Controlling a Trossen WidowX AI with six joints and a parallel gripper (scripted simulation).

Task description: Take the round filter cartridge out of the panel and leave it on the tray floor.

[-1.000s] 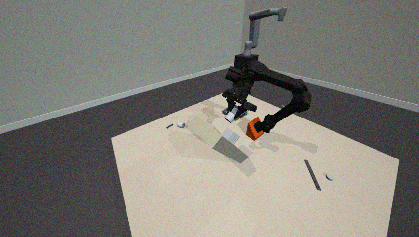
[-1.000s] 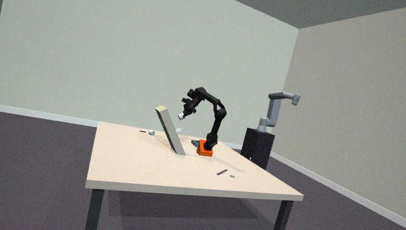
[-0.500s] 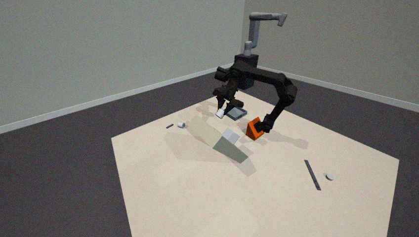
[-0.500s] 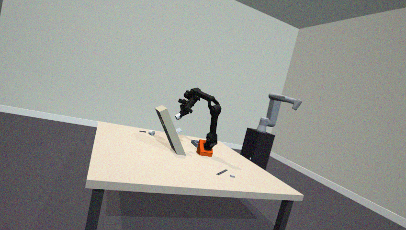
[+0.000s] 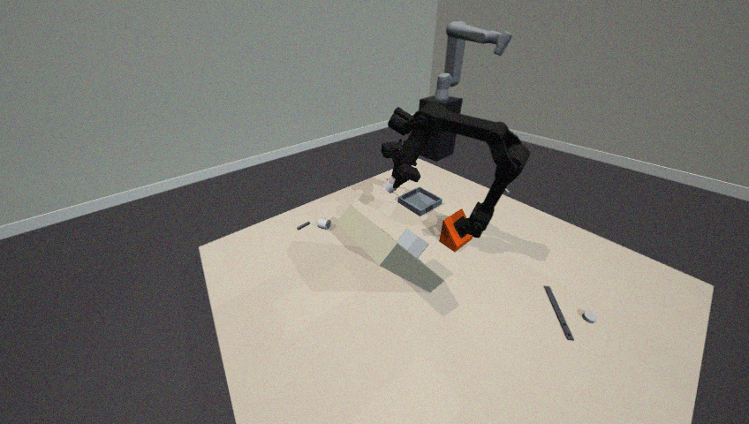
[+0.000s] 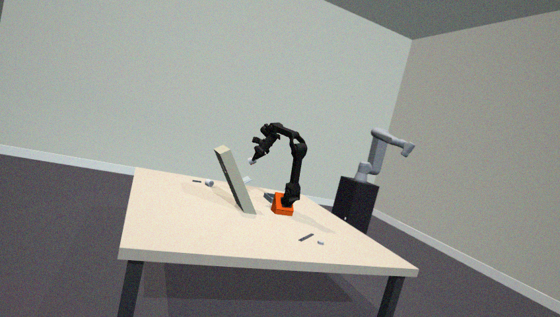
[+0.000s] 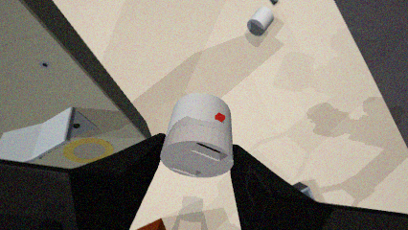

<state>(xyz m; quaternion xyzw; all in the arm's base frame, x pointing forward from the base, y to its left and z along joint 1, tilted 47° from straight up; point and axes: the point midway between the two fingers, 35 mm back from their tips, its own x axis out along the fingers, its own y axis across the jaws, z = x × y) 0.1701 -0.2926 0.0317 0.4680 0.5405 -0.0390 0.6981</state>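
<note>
My gripper [image 5: 393, 185] [image 6: 253, 160] [image 7: 198, 145] is shut on the white round cartridge [image 5: 389, 185] [image 6: 251, 161] [image 7: 198, 126]. The fingers press its sides; its slotted face points toward the wrist camera, and a red mark shows on its side. It hangs in the air, apart from the panel. The sloping beige-grey service panel [image 5: 365, 238] [image 6: 236, 178] [image 7: 29, 77] stands at the left in the wrist view. The dark-walled open tray [image 5: 419, 210] [image 6: 269, 197] lies on the table to the right of the held cartridge in the top view.
A pale ledge [image 5: 413, 243] [image 6: 246, 180] [image 7: 40, 139] juts from the panel. A loose white cylinder [image 5: 323, 223] [image 6: 209, 183] [image 7: 261, 21] and a short dark rod [image 5: 303, 225] [image 6: 197, 181] lie beyond it. A dark bar [image 5: 557, 314] [image 6: 306, 237] and white disc [image 5: 589, 317] [image 6: 321, 242] lie past the orange base [image 5: 448, 234] [image 6: 277, 208].
</note>
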